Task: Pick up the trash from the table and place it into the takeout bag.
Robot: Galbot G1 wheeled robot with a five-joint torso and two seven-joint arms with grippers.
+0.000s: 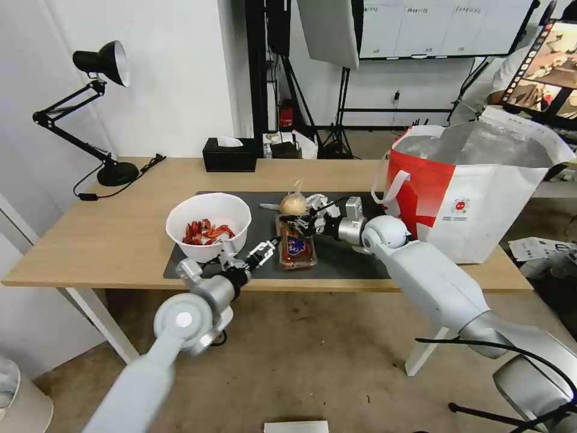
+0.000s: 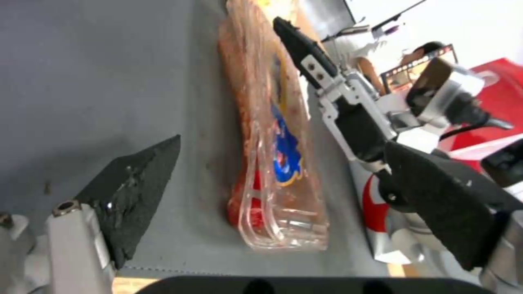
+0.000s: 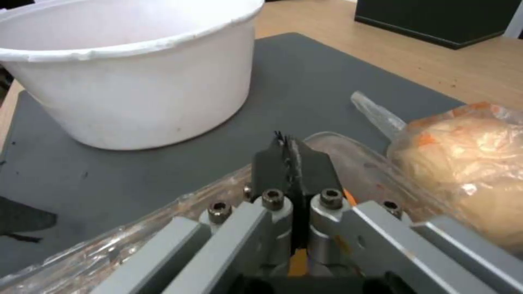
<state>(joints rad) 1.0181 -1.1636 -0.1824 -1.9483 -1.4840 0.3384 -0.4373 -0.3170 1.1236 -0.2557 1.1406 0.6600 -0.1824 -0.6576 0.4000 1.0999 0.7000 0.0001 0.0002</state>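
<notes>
The clear plastic tray [image 1: 296,248] [image 2: 275,163] [image 3: 163,220] lies on the dark mat [image 1: 264,222] of the table [image 1: 120,228]. My right gripper [image 1: 299,225] [image 3: 289,153] is at its far end, shut on the tray's rim. My left gripper [image 1: 263,248] [image 2: 283,147] is open at the near end, its fingers [image 2: 136,183] standing either side of the tray without touching it. The white bowl [image 1: 207,224] [image 3: 136,77] of red shell scraps stands to the left. A knotted bag [image 1: 293,203] [image 3: 468,163] and a crumpled napkin [image 1: 318,203] lie behind the tray. The takeout bag [image 1: 481,192] stands open at the right.
A black tissue box [image 1: 228,155] sits at the table's back edge and a black desk lamp [image 1: 99,114] at the back left. Bare wood lies left of the mat. Stands and cables fill the floor behind.
</notes>
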